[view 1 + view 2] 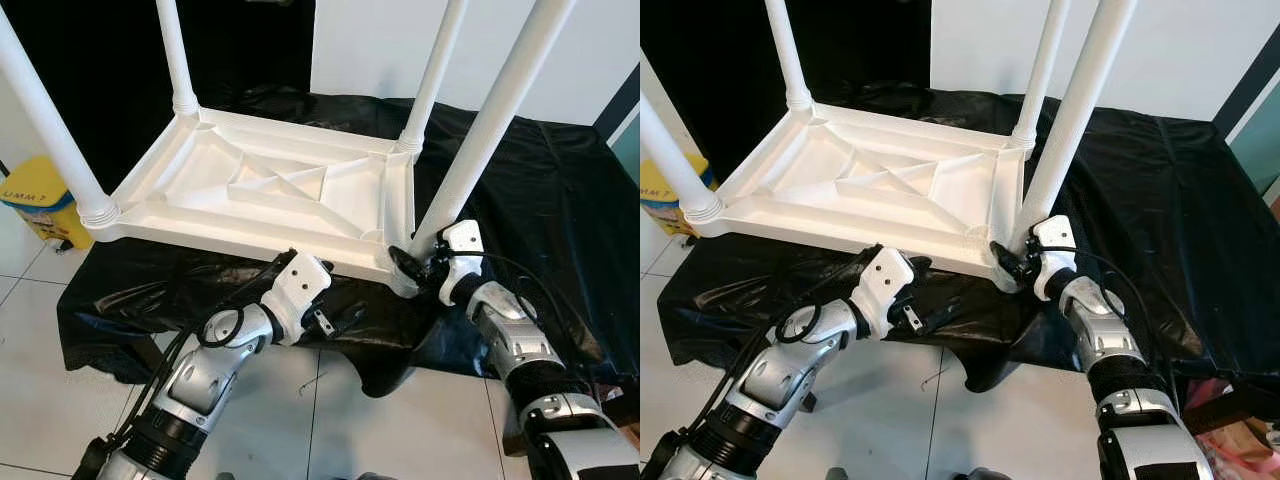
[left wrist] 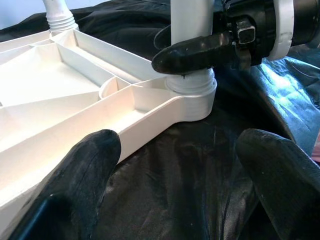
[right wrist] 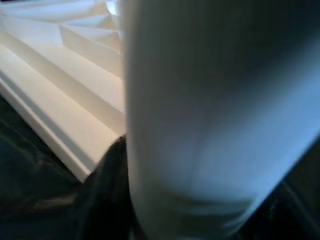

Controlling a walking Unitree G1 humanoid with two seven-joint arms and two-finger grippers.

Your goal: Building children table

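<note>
Upturned white tabletop (image 1: 270,190) lies on black sheeting (image 1: 560,200), four legs up | right gripper (image 1: 412,262) pinches near leg (image 1: 480,140) at its socket, 4 o'clock corner | left gripper (image 2: 175,165) spread, empty, beside near rim | risk: cross-threading if leg tilts | leg tops cut off, thread seating hidden.

Our white plastic table top (image 1: 270,190) | lies upside down on black cloth | we see four white legs (image 1: 490,120) sticking up.
</note>
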